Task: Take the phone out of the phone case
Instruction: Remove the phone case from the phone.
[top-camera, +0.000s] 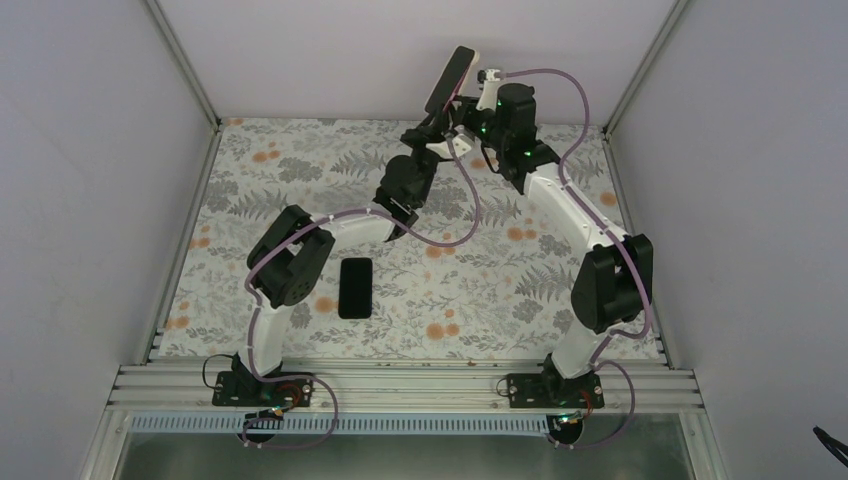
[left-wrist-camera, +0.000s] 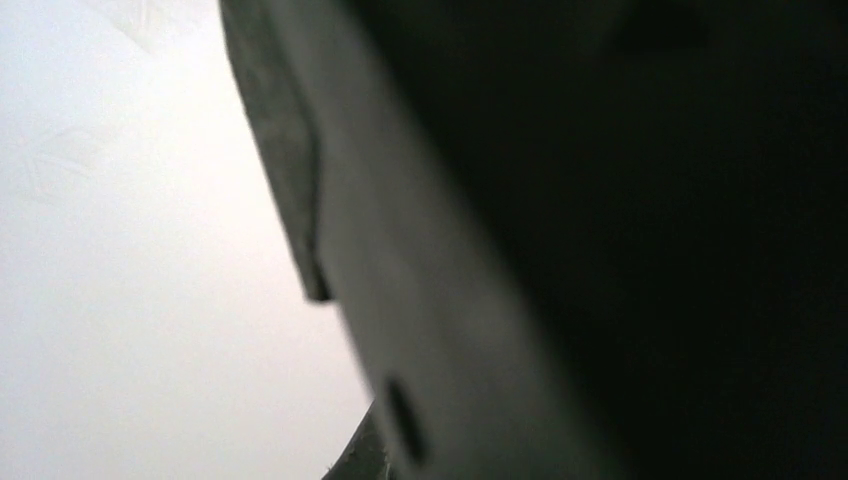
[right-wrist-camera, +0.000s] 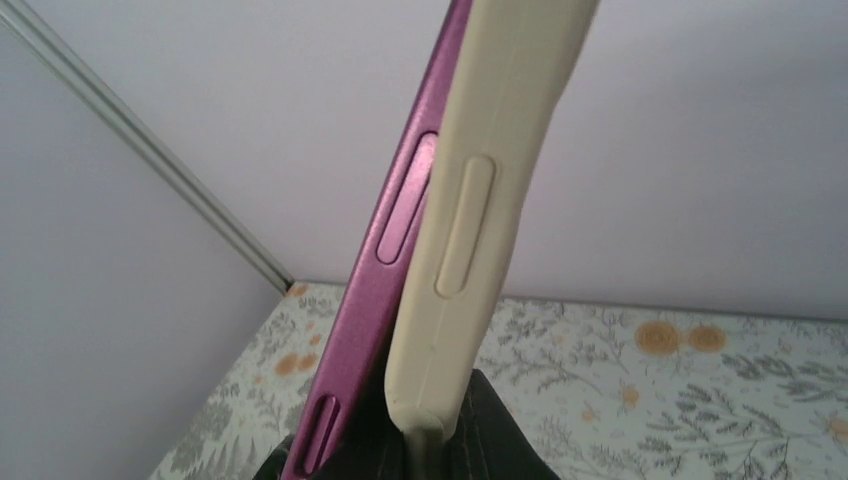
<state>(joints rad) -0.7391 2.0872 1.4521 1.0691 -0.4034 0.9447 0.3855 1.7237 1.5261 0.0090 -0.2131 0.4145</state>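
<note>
Phone is up in the air over the far end of the tabletop, its purple edge peeling away from the cream case. Looks like the right fingers are clamped on the case's bottom end. The left fingers I can't tell, that view's a blur. Case seems soft and bendy, phone stiff and slick, so I'd pinch the phone by its bare edges.
</note>
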